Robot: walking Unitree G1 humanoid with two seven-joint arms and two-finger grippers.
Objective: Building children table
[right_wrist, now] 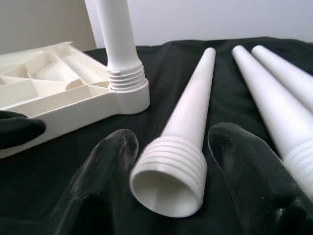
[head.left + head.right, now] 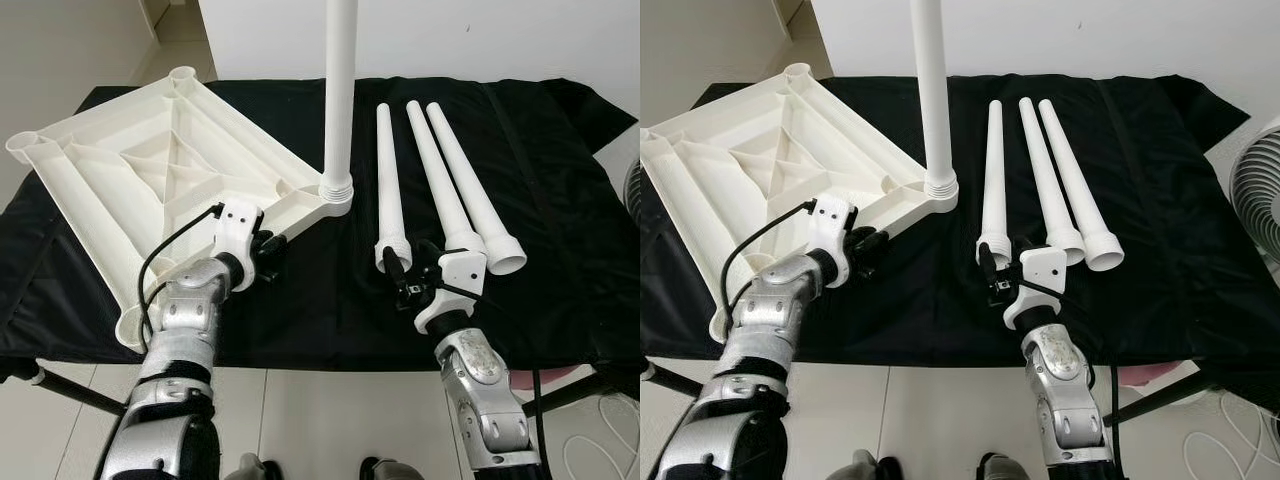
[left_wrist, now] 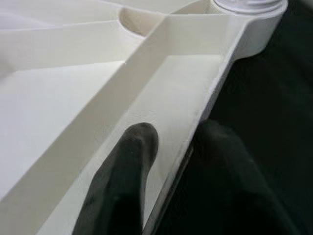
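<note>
White tabletop point(image 2: 150, 170), upside down with its ribbed underside showing, at the left of the frame on a black cloth point(image 2: 560, 200) covering the table. One screwed-in leg point(image 2: 339, 90) stands upright in the near right corner socket; its top is cut off by the frame's upper edge. Three loose legs point(image 2: 437, 170) lie side by side at centre right, threaded ends toward the robot. Left gripper point(image 2: 268, 250): jaws straddle the tabletop's rim wall, one finger point(image 3: 124, 181) inside, the other outside; whether they press it cannot be told. Right gripper point(image 1: 168, 161): jaws spread apart on either side of the leftmost loose leg's point(image 2: 388, 180) threaded end point(image 1: 171, 171), apparently not touching. A fan point(image 2: 1260, 200) is cut off at the right edge.
</note>
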